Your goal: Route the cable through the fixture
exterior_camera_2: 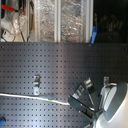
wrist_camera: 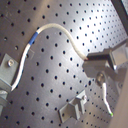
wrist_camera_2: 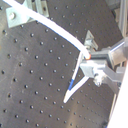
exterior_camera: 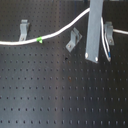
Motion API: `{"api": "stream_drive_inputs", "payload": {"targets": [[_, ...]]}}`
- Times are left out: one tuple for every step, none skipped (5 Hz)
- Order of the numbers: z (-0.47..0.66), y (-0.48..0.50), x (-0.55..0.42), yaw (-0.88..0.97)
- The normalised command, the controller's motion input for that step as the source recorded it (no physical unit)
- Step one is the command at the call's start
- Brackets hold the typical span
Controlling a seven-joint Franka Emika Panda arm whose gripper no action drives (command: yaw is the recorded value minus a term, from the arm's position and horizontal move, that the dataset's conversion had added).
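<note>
Gripper (wrist_camera_2: pixel 91 64) holds the cable (exterior_camera: pixel 60 31), jaws closed on the cord in both wrist views. In the first exterior view the cable runs from that picture's left edge, past an upright clip (exterior_camera: pixel 23 30) and its green band (exterior_camera: pixel 39 39), rising toward the arm (exterior_camera: pixel 94 30). The fixture (exterior_camera: pixel 73 39) sits slanted just below the cord's span, not yet touching it as far as can be judged. Blue band (wrist_camera: pixel 32 39) lies on the slack loop beyond the jaws. Next move likely needs the held cord lowered across the fixture's slant.
</note>
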Motion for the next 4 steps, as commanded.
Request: {"api": "stream_drive_inputs", "payload": {"targets": [[0.01,0.024,0.008,0.0],[0.43,0.034,-0.273,0.62],[0.42,0.093,-0.23,0.79],[0.38,0.059,-0.104,0.83]]}}
